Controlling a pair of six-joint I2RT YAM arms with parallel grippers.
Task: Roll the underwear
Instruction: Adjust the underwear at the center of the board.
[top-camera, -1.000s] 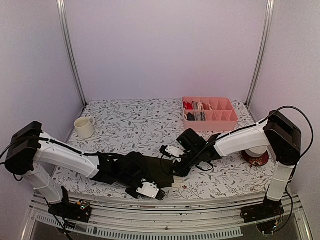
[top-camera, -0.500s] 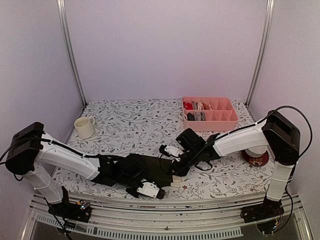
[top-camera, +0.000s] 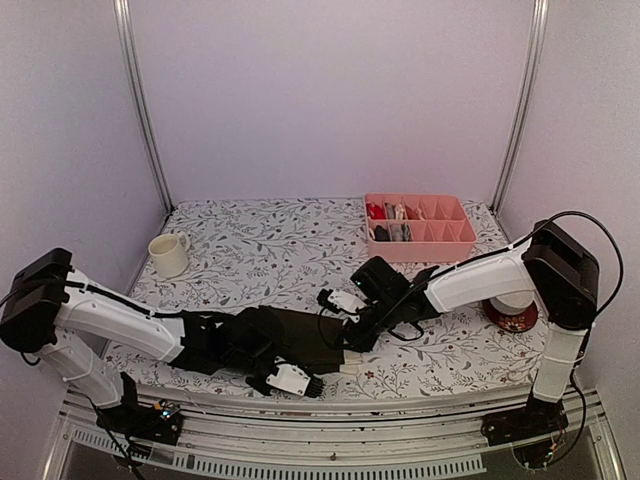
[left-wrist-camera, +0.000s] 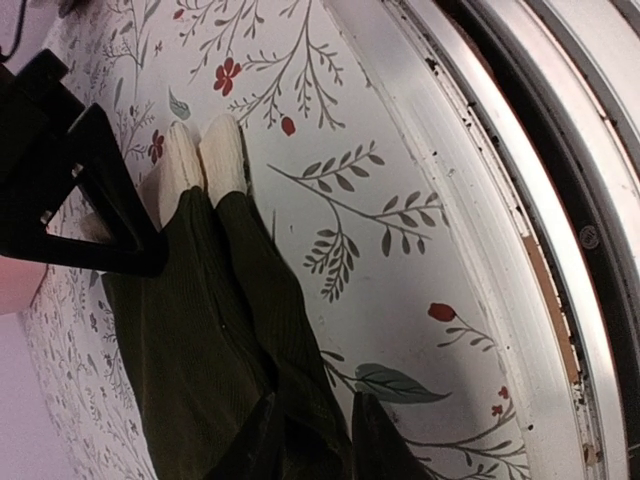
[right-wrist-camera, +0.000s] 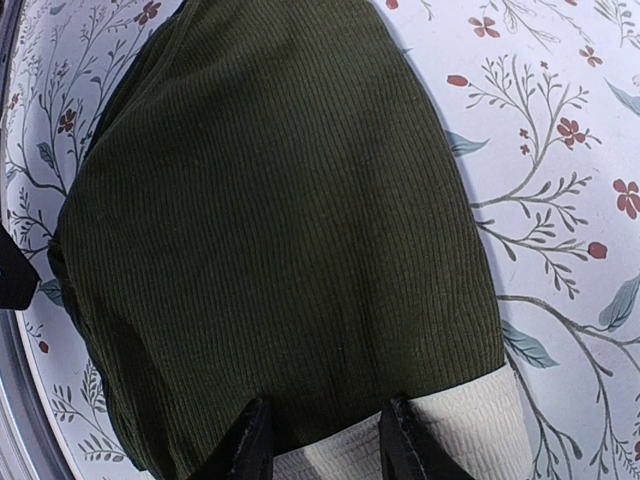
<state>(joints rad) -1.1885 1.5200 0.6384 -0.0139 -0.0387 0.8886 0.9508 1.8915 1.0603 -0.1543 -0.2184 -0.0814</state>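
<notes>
Between left gripper (left-wrist-camera: 318, 445) and right gripper (right-wrist-camera: 325, 440), olive underwear (right-wrist-camera: 270, 220)

table: floral-print cloth (top-camera: 260, 250) covering the top
garment: dark olive underwear (top-camera: 315, 338), lying flat near the front edge, whitish band at its near-right end
left gripper (top-camera: 282, 352): low at the garment's front edge, jaws hidden by the wrist
right gripper (top-camera: 352, 338): down on the garment's right end
tray: pink divided tray (top-camera: 420, 245), back right, red, dark and whitish items in its left compartments
mug: white mug (top-camera: 168, 255), upright, back left
dish: red patterned dish (top-camera: 512, 320), far right, partly hidden by the right arm
</notes>
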